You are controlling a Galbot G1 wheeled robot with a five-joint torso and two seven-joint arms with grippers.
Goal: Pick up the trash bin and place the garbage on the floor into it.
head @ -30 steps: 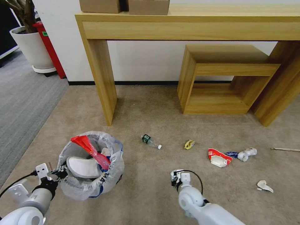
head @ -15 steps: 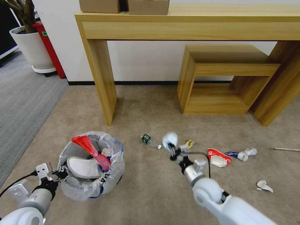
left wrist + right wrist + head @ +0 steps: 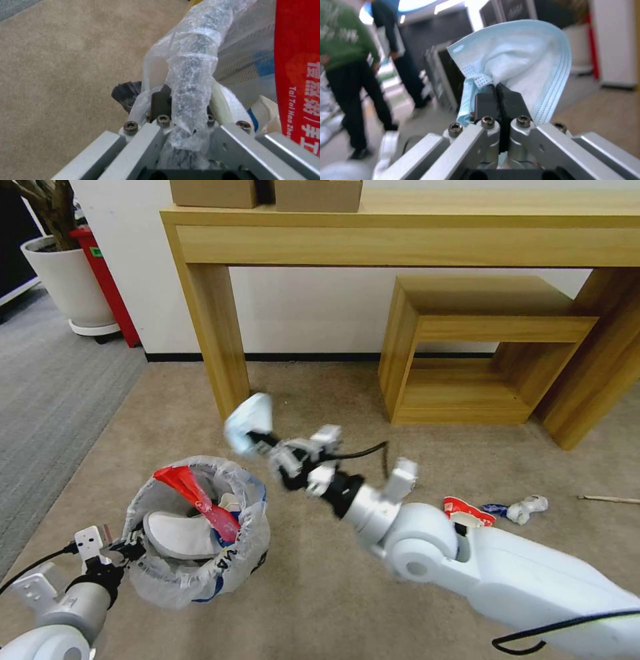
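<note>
The trash bin [image 3: 230,570], lined with a translucent white bag, stands on the beige floor [image 3: 320,593] at the near left. It holds a white slipper [image 3: 177,533] and a red wrapper [image 3: 197,497]. My left gripper [image 3: 130,549] is shut on the bin's bag-covered rim [image 3: 193,62]. My right gripper [image 3: 263,440] hangs in the air just beyond the bin, shut on a pale blue face mask [image 3: 250,420] [image 3: 520,57]. On the floor to the right lie a red wrapper [image 3: 460,507], crumpled white paper [image 3: 527,508] and a thin wooden stick [image 3: 610,499].
A wooden table leg [image 3: 217,347] rises just behind the bin and mask. A wooden cube stool [image 3: 467,347] sits under the table at the right. A white plant pot [image 3: 67,280] and grey ribbed carpet [image 3: 47,393] are at the far left.
My right arm has risen from the floor and swung left toward the bin, carrying the mask. The left gripper and the bin have stayed put.
</note>
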